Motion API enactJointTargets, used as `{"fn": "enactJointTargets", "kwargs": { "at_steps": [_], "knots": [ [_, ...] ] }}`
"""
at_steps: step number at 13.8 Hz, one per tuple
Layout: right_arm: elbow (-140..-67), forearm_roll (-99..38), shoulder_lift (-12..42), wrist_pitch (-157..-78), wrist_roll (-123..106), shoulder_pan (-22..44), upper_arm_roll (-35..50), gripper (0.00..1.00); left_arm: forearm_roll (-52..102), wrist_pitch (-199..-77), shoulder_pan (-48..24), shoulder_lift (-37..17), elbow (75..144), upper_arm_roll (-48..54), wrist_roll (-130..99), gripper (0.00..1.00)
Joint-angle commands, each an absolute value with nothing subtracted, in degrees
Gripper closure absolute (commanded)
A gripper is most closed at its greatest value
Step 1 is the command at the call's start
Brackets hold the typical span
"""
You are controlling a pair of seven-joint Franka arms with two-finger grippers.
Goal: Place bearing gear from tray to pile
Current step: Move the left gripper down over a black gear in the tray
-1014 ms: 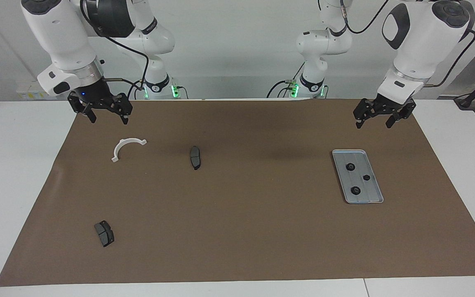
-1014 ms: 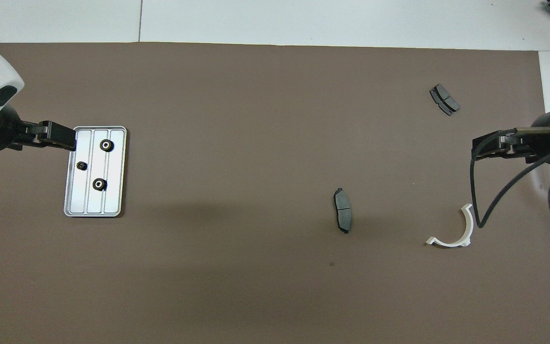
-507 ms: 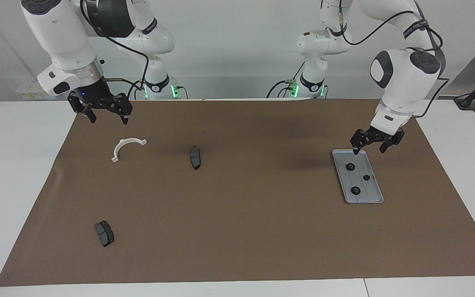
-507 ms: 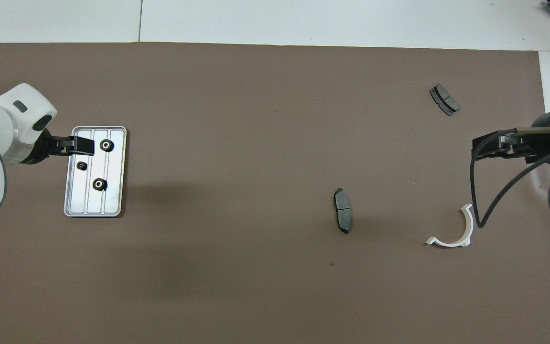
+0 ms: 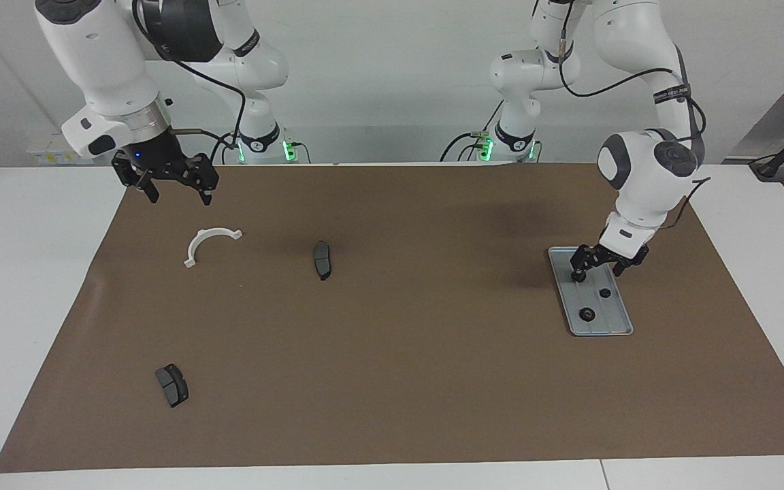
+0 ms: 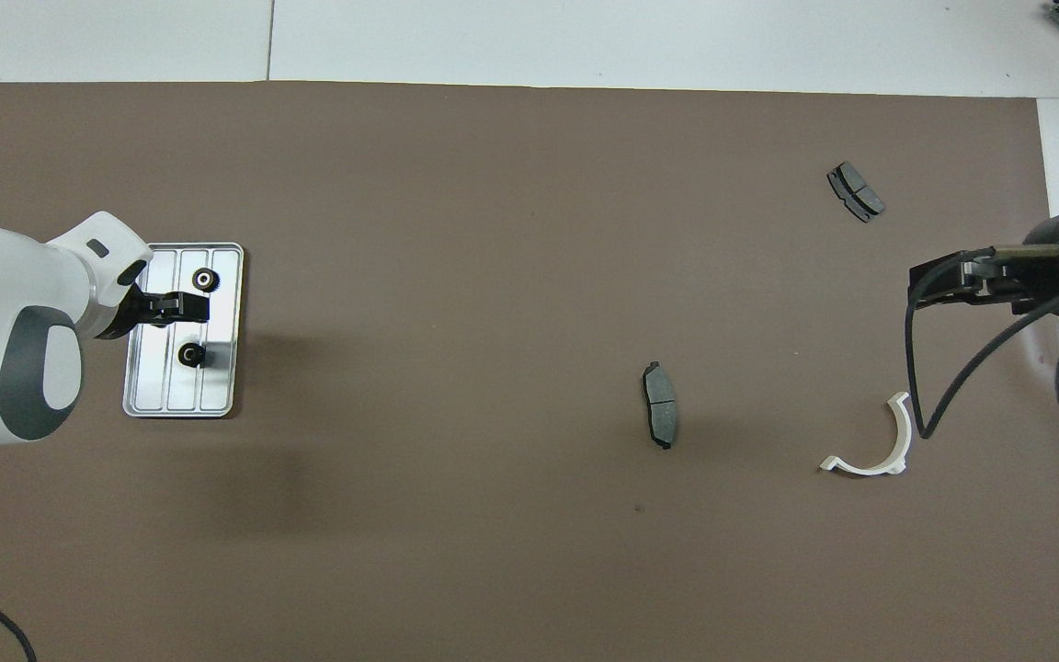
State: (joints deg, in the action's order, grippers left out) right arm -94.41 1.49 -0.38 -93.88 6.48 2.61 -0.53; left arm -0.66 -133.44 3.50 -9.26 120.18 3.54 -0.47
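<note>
Left gripper (image 5: pixel 596 267) low over the silver tray (image 5: pixel 620 320), around its middle. Fingers spread apart, nothing held between them. The fingers are still well above the gears. The overhead view covers the middle gear with the gripper (image 6: pixel 182 308).

Three black bearing gears all lie in the tray (image 6: pixel 222 405), at the left arm's end of the table. The middle gear (image 5: pixel 606 292) sits about level with the gripper; the last gear (image 5: pixel 587 314) farther from the robots. The tray's long axis runs away from the robots, and the gears are strung along it.

Key relation: the nearest gear sits to the robots' side of both spread fingers, not centred between the two. My read is that the gripper needs to come lower before closing.

Left arm folded steeply down, wrist above the tray, forearm reaching out from its base.

Right gripper (image 5: pixel 173 178) waits in the air, fingers apart, above the mat near the white half-ring bracket (image 5: pixel 209 243). Pile parts well apart from the tray: one brake pad (image 5: pixel 322 259) mid-table, another brake pad (image 5: pixel 171 385) farther from the robots.
</note>
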Motion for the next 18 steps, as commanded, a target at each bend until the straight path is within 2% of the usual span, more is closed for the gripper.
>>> {"fn": "enactJointTargets", "kwargs": {
  "at_steps": [1, 8, 10, 12, 18],
  "knots": [
    [-95.45, 1.32, -1.14, -94.48, 5.45, 2.2, -0.35, 0.0, -1.49, -135.88, 4.04, -10.63, 120.85, 3.87, 0.09, 0.1],
    [-95.45, 1.32, -1.14, -94.48, 5.45, 2.2, -0.35, 0.0, -1.49, -135.18, 4.04, -11.16, 123.31, 3.87, 0.44, 0.25],
    [-95.45, 1.32, -1.14, -94.48, 5.45, 2.2, -0.35, 0.0, -1.49, -135.0, 4.04, -10.99, 123.75, 3.87, 0.44, 0.33],
    [-95.45, 1.32, -1.14, -94.48, 5.45, 2.28, -0.35, 0.0, -1.49, -134.91, 4.04, -10.9, 124.27, 3.87, 0.44, 0.46],
    [-95.45, 1.32, -1.14, -94.48, 5.45, 2.2, -0.35, 0.0, -1.49, -134.91, 4.83, -10.72, 125.07, 3.87, 0.44, 0.65]
  ]
}}
